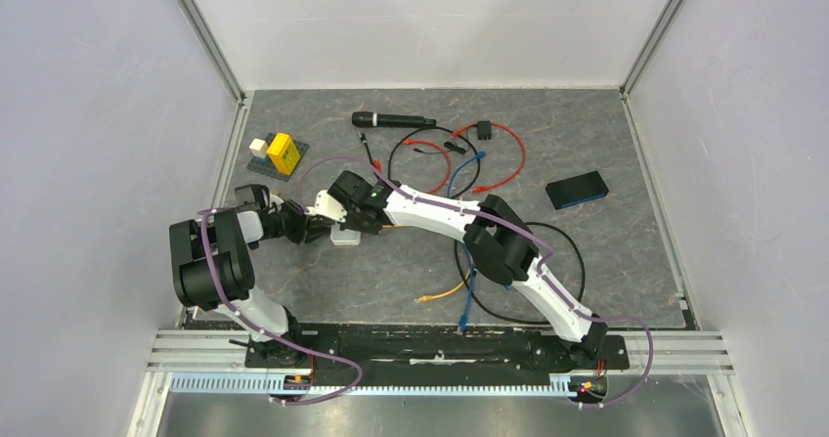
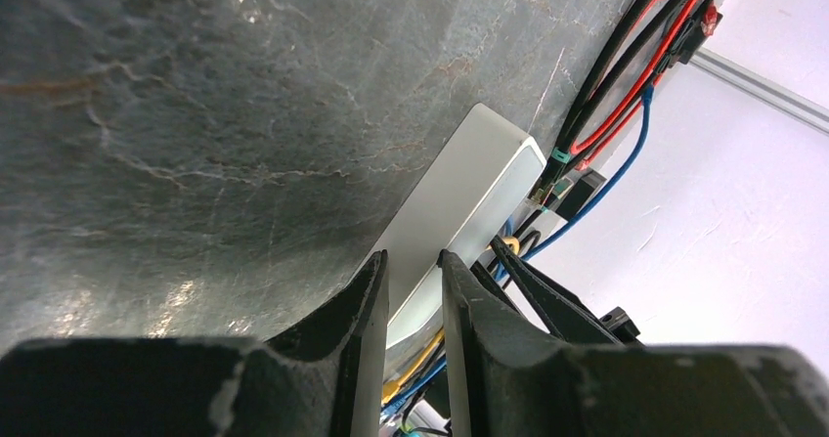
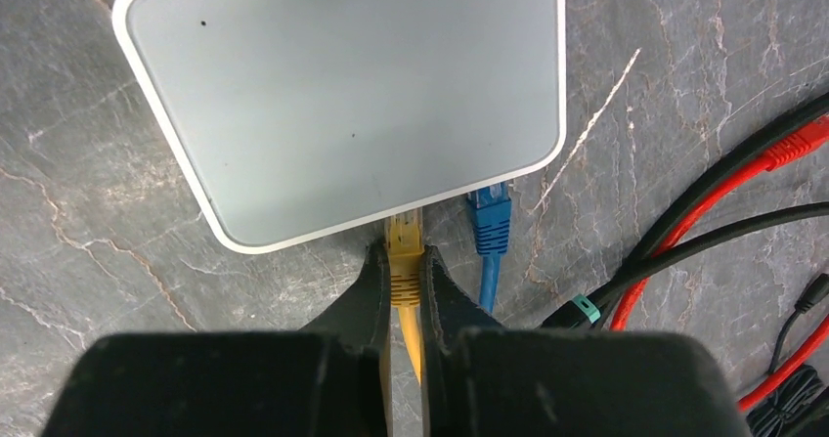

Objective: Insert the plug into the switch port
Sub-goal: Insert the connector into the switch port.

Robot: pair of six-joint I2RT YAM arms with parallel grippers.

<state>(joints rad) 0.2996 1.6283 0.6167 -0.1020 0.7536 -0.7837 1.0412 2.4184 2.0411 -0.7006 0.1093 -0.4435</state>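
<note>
table (image 1: 391, 285): grey marbled top; both arms reach to its left middle, where they meet at the box
loose cables (image 1: 508, 158): red, black and blue loops lie across the middle and right; a black microphone (image 1: 393, 120) lies at the far side, a flat black and blue case (image 1: 577, 190) on the right, a yellow block (image 1: 283, 152) on a small dark board at the far left
box (image 3: 342, 95): pale grey-white, rounded corners, flat on the table; two plugs sit at one long edge, side by side
left gripper (image 2: 413, 266): partly closed, fingertips on top of the box, not gripping it
right gripper (image 3: 403, 256): nearly closed, pinching the yellow plug just behind its head
yellow plug (image 3: 403, 227): nose touching the box's long edge; how deep it sits, cannot tell
blue plug (image 3: 491, 217): just right of the yellow one, nose under the same edge
port: hidden under the box's rim
</note>
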